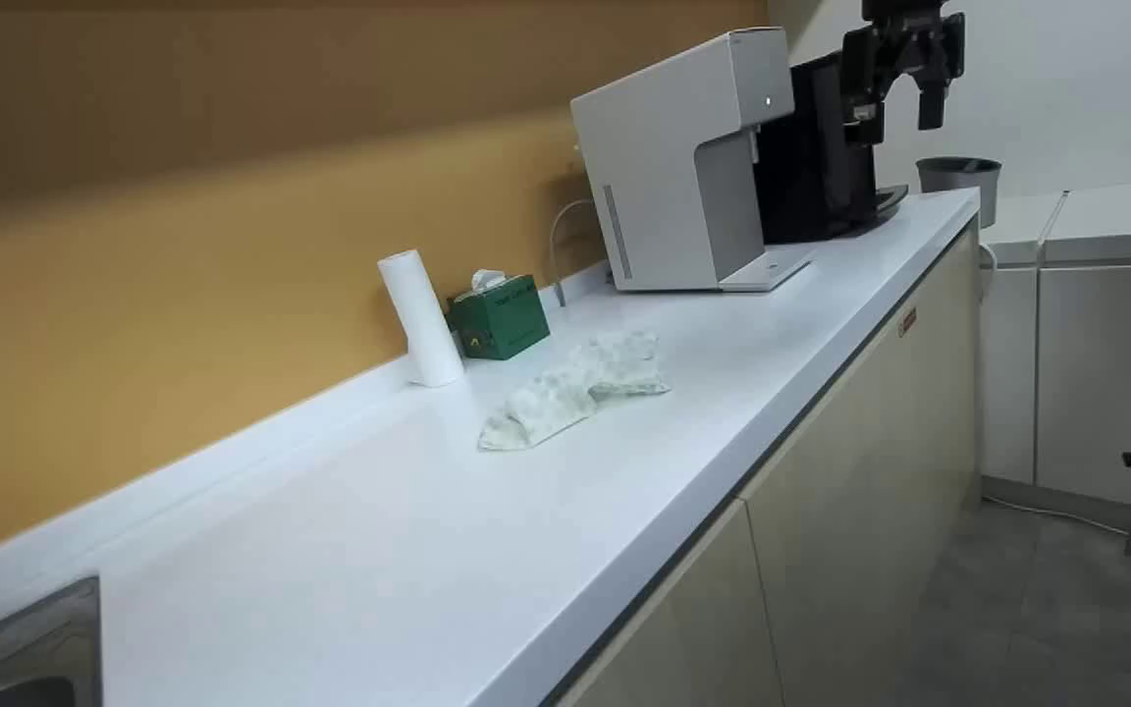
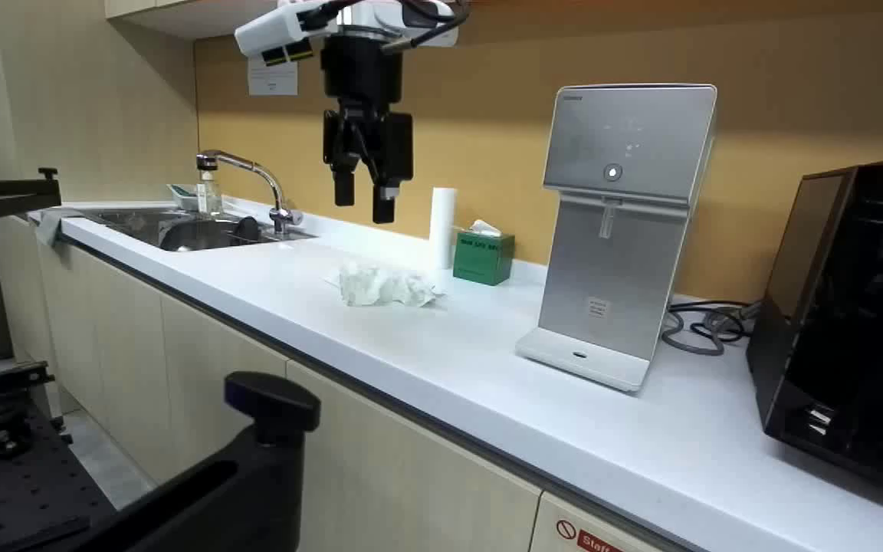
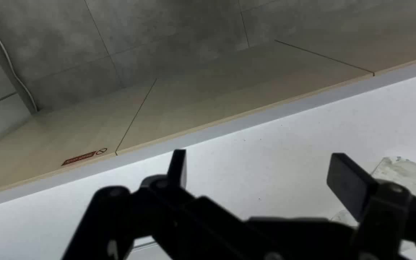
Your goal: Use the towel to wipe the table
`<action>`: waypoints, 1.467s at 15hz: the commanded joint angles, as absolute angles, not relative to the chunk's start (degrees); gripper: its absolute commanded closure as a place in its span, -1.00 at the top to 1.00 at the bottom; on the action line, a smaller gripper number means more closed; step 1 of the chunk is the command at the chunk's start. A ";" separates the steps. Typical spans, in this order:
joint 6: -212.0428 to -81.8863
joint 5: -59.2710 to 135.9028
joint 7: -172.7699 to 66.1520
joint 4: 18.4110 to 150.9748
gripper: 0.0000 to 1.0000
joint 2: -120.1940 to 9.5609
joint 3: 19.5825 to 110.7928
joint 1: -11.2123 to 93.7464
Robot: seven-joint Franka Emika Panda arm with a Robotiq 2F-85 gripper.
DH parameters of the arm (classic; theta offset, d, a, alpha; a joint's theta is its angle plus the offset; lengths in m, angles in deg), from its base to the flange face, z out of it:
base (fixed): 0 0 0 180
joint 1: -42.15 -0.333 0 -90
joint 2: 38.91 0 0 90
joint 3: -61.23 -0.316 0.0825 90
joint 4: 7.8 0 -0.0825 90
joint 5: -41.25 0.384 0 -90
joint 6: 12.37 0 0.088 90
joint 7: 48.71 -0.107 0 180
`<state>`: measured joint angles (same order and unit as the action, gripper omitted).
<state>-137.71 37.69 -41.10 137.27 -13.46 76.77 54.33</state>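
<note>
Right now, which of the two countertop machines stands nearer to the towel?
The silver dispenser; the black machine stands beyond it, farther from the crumpled towel.

In an exterior view, the claw [image 1: 897, 120] hangs spread wide at upper right; the crumpled towel [image 1: 564, 385] lies mid-frame on the counter [image 1: 359, 560], near a paper roll [image 1: 422, 319] and tissue box [image 1: 505, 320].

Black gripper [image 2: 364, 205] pointing down, 2 fingers [image 3: 350, 184] spread apart, white arm [image 2: 273, 32] above, partly cropped
</note>
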 commanded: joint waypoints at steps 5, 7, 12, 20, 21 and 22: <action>-137.61 37.97 -40.89 137.18 1.00 -13.54 76.30 54.84; -137.61 37.97 -40.89 137.18 1.00 -13.54 76.30 54.84; -137.61 37.97 -40.89 137.18 1.00 -13.54 76.30 54.84; -142.26 38.62 -40.59 135.69 1.00 -20.53 72.40 50.83; -143.44 38.96 -40.41 135.30 1.00 -22.28 71.46 49.66; -144.50 39.23 -40.27 134.91 1.00 -23.86 70.63 48.64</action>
